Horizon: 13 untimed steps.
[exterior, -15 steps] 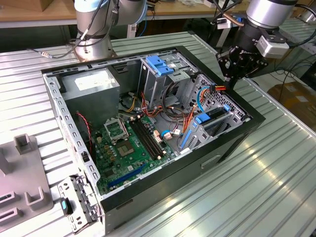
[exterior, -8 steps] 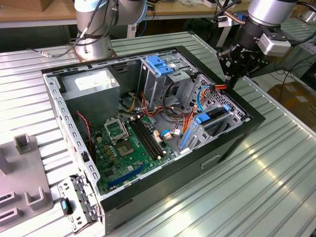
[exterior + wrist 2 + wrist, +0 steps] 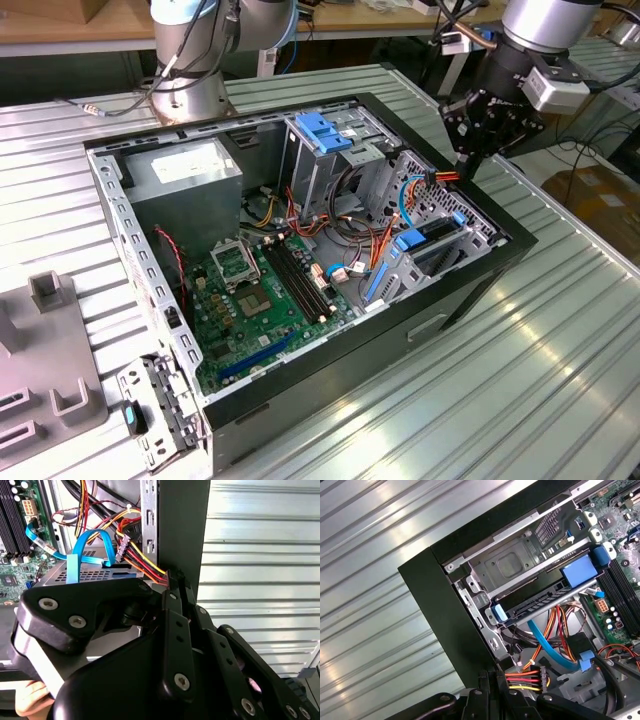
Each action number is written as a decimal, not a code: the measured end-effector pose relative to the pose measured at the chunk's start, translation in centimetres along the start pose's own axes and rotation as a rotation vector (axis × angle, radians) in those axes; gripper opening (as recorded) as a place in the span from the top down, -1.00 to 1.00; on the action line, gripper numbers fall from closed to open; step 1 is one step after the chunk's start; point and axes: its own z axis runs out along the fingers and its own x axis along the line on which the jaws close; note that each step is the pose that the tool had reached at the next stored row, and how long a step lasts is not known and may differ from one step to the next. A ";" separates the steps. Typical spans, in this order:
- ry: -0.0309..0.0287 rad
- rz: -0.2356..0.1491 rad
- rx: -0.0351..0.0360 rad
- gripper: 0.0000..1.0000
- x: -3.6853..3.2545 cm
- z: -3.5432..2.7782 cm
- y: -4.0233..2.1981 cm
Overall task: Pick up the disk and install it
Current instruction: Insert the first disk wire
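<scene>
Now black gripper (image 3: 470, 160), fingers together, above ribbed metal drive cage (image 3: 440, 240) holding dark flat disk (image 3: 540, 605).

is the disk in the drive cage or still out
In. The disk sits in the cage's slot, its blue rail tabs showing at the ends. The gripper hangs above, holding a bundle of cables.

We see the hand (image 3: 468, 160) hanging at the open computer case's (image 3: 470, 290) corner on the exterior view's right, just above the drive cage (image 3: 440, 240). A bundle of red, yellow and orange cables (image 3: 527, 677) is held in its fingers, and a blue ribbon cable (image 3: 87, 547) loops nearby. The black case wall (image 3: 445, 625) stands close alongside. Beyond that wall, the ribbed table (image 3: 560, 340) lies bare and open.
</scene>
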 end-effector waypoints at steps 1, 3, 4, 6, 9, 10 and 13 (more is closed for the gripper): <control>0.0003 0.011 -0.0008 0.66 0.00 0.01 0.00; 0.0011 0.035 -0.0029 0.66 -0.03 0.00 0.02; 0.0011 0.037 -0.0032 0.66 -0.13 -0.01 0.07; 0.0011 0.039 -0.0032 0.66 -0.50 -0.04 0.30; 0.0011 0.039 -0.0032 0.66 -1.20 -0.11 0.77; 0.0011 0.039 -0.0032 0.66 -1.45 -0.14 0.92; 0.0010 0.039 -0.0032 0.66 -2.26 -0.21 1.41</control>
